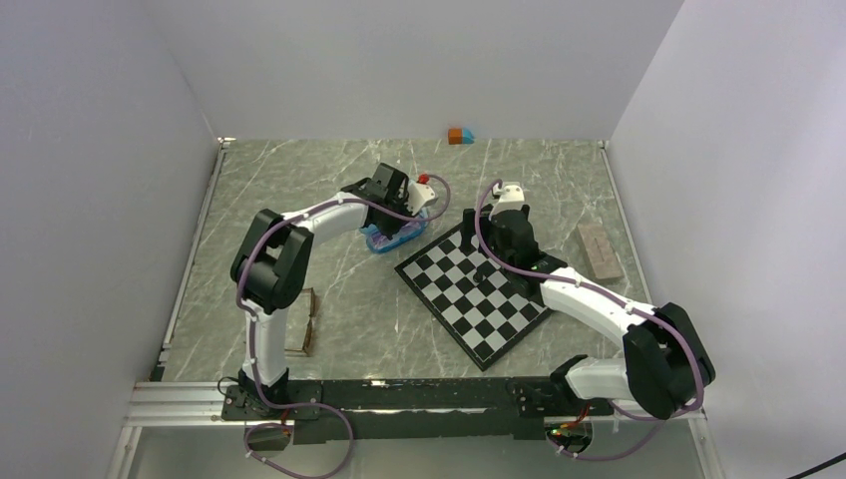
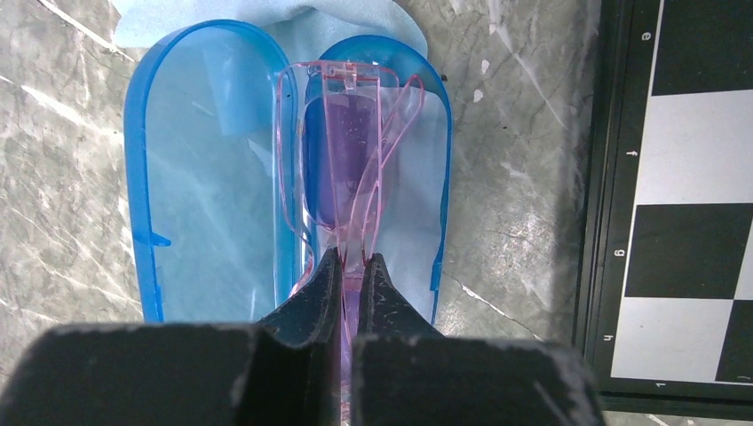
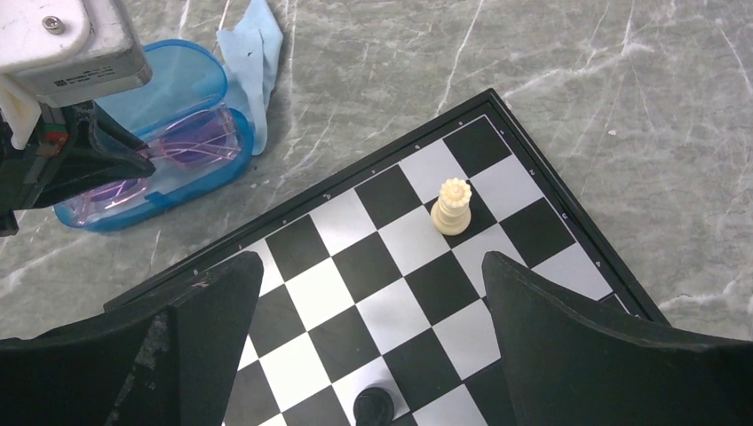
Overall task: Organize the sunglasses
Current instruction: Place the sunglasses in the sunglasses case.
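The left arm is standing with its elbow raised and its forearm pointing toward two o'clock. The left gripper [image 2: 351, 266] is pinching the purple sunglasses [image 2: 342, 151] between narrow fingers over the half of the open blue case [image 2: 204, 169] nearer the chessboard [image 3: 395, 235]. The right arm is pointing toward eleven o'clock, and the right gripper [image 3: 371, 266] is hanging spread wide above the board. The brown sunglasses [image 1: 304, 324] are lying at one o'clock from the left base.

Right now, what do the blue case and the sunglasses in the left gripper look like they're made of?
The blue case looks like glossy, translucent hard plastic: the cloth shows through its shell. The purple sunglasses, pinched by the left gripper, seem thin tinted plastic; the case shows through them.
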### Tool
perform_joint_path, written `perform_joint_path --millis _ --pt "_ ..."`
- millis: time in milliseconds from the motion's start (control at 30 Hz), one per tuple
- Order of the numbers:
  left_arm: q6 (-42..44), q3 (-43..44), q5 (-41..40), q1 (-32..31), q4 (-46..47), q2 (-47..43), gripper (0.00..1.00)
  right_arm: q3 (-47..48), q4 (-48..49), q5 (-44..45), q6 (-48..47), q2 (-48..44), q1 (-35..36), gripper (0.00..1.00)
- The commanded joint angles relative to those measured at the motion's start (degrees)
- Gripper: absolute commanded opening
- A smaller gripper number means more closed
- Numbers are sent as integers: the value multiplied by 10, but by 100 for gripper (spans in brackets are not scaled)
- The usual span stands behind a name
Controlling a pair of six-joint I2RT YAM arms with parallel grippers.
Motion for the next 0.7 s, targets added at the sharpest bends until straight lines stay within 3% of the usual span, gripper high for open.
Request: perform_joint_path --millis 0,433,500,633,667 --pt "8 17 0 -2 -12 -2 0 12 26 -4 -5 -2 -3 100" --pt "-12 71 22 -2 -59 39 4 13 26 -13 -6 4 -3 100" --pt "-15 74 12 -2 -65 39 8 14 25 -16 -5 5 -3 100" --pt "-25 87 6 -3 -76 37 32 12 26 -17 -6 4 -3 100" --pt "-26 94 7 -2 -82 34 34 12 26 -19 -8 4 -3 100"
